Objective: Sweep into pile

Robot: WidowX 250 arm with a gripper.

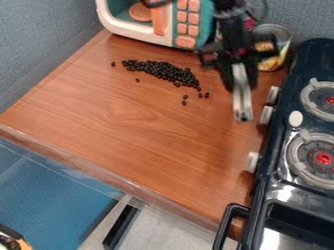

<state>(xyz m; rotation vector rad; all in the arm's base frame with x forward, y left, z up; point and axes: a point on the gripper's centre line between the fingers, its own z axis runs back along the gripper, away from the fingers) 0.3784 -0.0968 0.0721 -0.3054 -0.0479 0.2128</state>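
Black beans lie on the brown wooden counter, mostly in an elongated heap near the toy microwave. A few single beans are scattered around the heap, at its left end and below its right end. The black gripper hangs over the right side of the counter, to the right of the beans and apart from them. Its light metallic lower part points down toward the counter. Whether anything is held there I cannot tell.
A toy microwave stands at the back, with a can behind the arm to its right. The dark toy stove with pale knobs borders the counter's right side. The counter's front edge runs diagonally below.
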